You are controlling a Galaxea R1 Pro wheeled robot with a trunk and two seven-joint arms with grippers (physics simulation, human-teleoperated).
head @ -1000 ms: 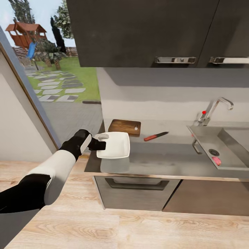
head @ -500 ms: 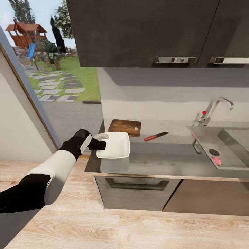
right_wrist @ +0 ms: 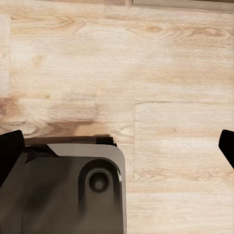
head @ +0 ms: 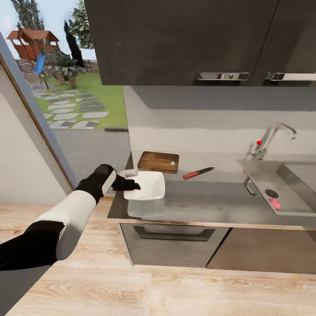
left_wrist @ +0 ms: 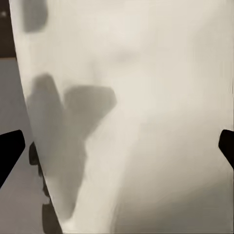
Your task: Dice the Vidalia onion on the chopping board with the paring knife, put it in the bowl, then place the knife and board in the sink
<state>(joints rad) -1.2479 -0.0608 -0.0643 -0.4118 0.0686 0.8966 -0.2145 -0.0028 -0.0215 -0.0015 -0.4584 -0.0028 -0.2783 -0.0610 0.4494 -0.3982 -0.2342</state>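
The white square bowl is at the countertop's left end, and its pale inside shows close up in the left wrist view. My left gripper is at the bowl's left rim, open, with one finger above the rim and one below. Behind the bowl lies the dark wooden chopping board. The red-handled paring knife lies to the board's right. The pinkish Vidalia onion rests in the steel sink near the drain. My right gripper hangs open over the floor.
Dark wall cabinets hang over the counter. The chrome tap stands behind the sink. A large window is to the left. Dark cabinets sit under the counter, with wood floor in front.
The bowl has tipped and settled lower, showing its front wall. The left gripper's lower finger has swung away from the rim. The arm itself has barely moved.
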